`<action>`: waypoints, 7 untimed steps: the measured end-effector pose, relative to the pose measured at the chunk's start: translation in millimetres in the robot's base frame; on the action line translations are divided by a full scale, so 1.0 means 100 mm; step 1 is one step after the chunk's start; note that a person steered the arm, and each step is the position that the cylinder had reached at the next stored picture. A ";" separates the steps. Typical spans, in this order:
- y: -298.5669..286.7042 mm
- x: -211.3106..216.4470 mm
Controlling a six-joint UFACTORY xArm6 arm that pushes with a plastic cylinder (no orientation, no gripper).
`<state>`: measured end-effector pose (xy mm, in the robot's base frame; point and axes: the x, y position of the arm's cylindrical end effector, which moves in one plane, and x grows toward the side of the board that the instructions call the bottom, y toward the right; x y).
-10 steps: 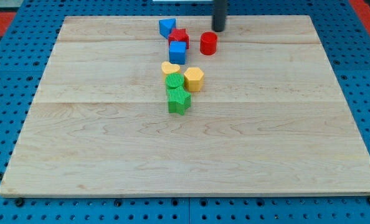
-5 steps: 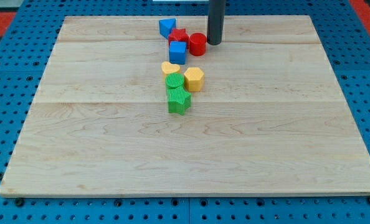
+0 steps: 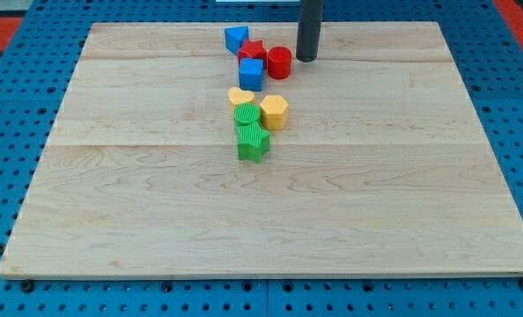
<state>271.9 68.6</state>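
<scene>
My tip (image 3: 306, 59) rests on the board near the view's top, just right of the red cylinder (image 3: 279, 62), with a small gap between them. The red cylinder sits against the blue cube (image 3: 251, 74) and close to the red star (image 3: 253, 51). A blue triangle (image 3: 236, 38) lies up-left of the star. Below the cube sit a yellow heart (image 3: 240, 95), a yellow hexagon (image 3: 274, 112), a green rounded block (image 3: 246, 114) and a green star (image 3: 253, 141), packed closely.
The wooden board (image 3: 376, 194) lies on a blue pegboard surface (image 3: 6, 106). A red patch shows at the view's top left corner.
The red cylinder was pushed left against the blue cube and red star. My tip came down-left behind it, then drew slightly back to the right.
</scene>
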 end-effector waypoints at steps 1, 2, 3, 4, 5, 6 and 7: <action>0.05 0.00; -0.04 -0.28; -0.56 -0.49; -1.24 -0.53; -1.56 -0.56; -1.80 -0.57; -2.24 -0.77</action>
<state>195.1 -155.5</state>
